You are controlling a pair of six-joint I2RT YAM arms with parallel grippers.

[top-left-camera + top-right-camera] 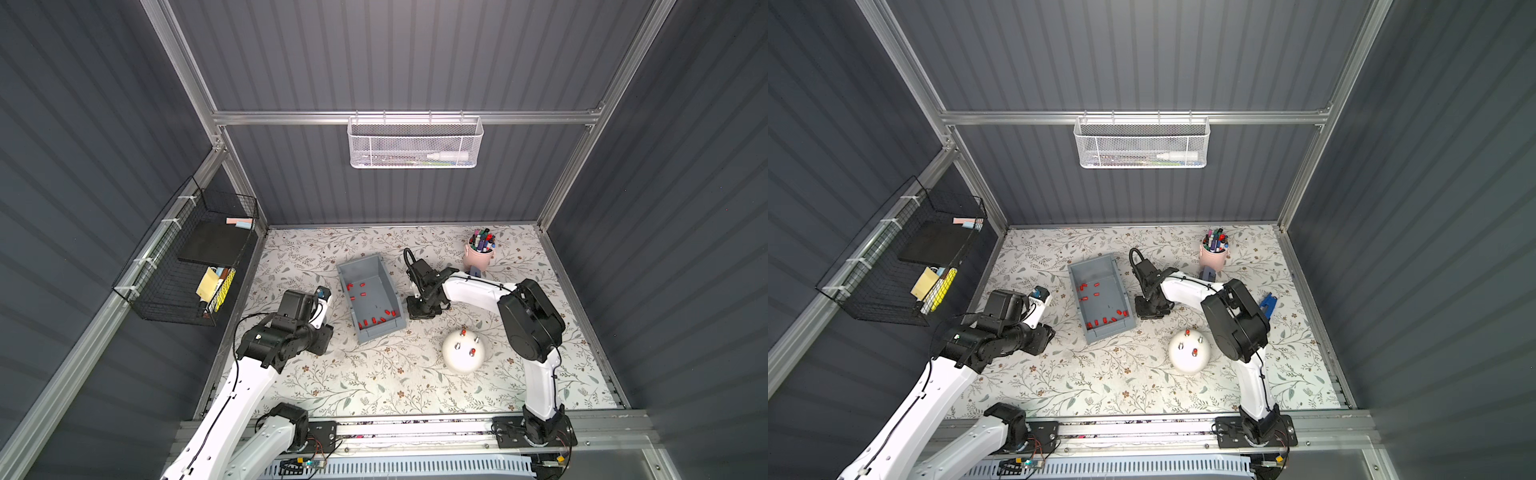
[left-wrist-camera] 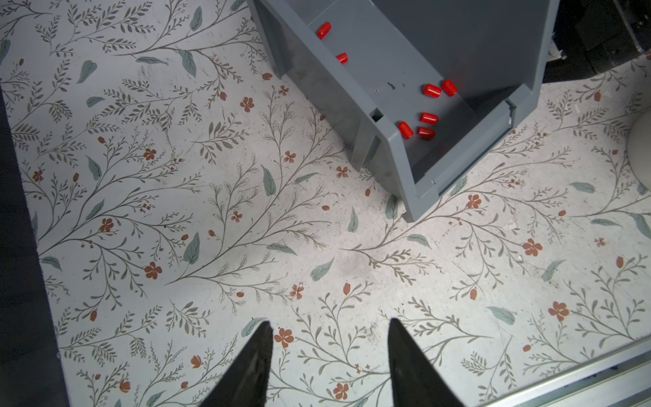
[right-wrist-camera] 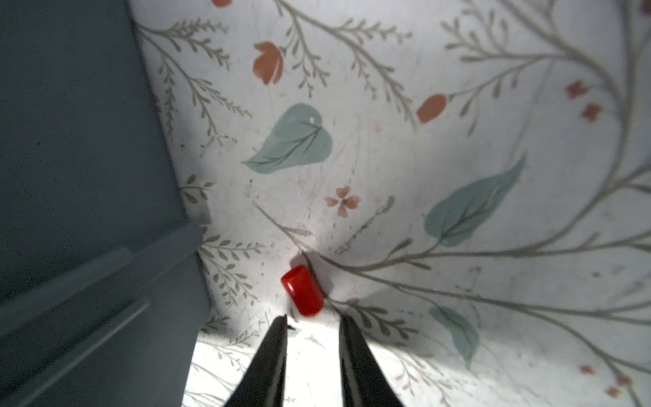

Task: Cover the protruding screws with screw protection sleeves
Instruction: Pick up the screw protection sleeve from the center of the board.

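The white dome (image 1: 462,361) stands on the floral table right of the grey bin (image 1: 358,264). Two of its protruding screws wear red caps (image 1: 472,352); two silvery studs (image 1: 457,345) stand bare. Several red screw protection sleeves (image 1: 380,320) lie loose in the bin, also seen in the left wrist view (image 2: 428,118). My right gripper (image 3: 311,319) points down just outside the bin's right wall (image 3: 70,141), its jaws a little apart and empty. One red sleeve (image 3: 302,290) lies on the table just past its fingertips. My left gripper (image 2: 329,324) hovers open over bare table left of the bin.
A pink cup of marker pens (image 1: 478,253) stands at the back right, with a small grey-blue object (image 1: 477,273) beside it. A blue tool (image 1: 1268,304) lies behind the right arm. A black wire basket (image 1: 187,266) hangs on the left wall and a white mesh basket (image 1: 413,143) on the back wall.
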